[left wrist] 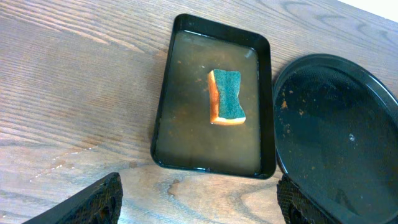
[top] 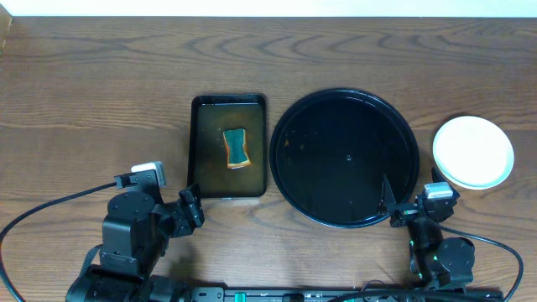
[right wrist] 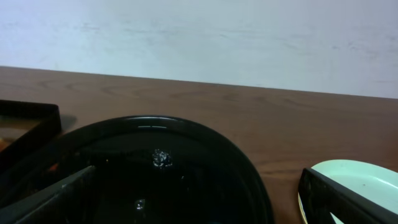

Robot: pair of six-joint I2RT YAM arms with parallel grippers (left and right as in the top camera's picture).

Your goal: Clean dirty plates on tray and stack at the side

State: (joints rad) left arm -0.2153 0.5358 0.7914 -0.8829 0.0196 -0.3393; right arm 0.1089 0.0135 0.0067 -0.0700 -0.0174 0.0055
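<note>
the plates (top: 472, 151) sit in a pile on the wooden table (top: 101, 101), just to the right of the round black tray (top: 289, 180) and off it, with a narrow strip of wood between the two rims. the top plate is pale and looks clean. in the right wrist view a thin yellowish edge shows under its left side, and how many plates lie in the pile cannot be told. the round black tray is glossy, and small orange-brown specks dot its left part in the left wrist view. just to its left lies a rectangular tray (top: 195, 159) filled with brownish water, and a sponge (top: 237, 148) rests in it near the middle, green face up with an orange side showing. the left gripper (top: 190, 210) hangs high above the near edge of the table, just in front of the rectangular tray's near left corner. its fingers (left wrist: 93, 202) are spread wide with nothing between them. the right gripper (top: 393, 205) sits by the near right rim of the round black tray, between that tray and the plates. its fingers (right wrist: 56, 196) are also spread wide, holding nothing. one dark finger stands over the tray and the other stands beside the plates. a pale wall (right wrist: 199, 37) rises behind the table's far edge.
</note>
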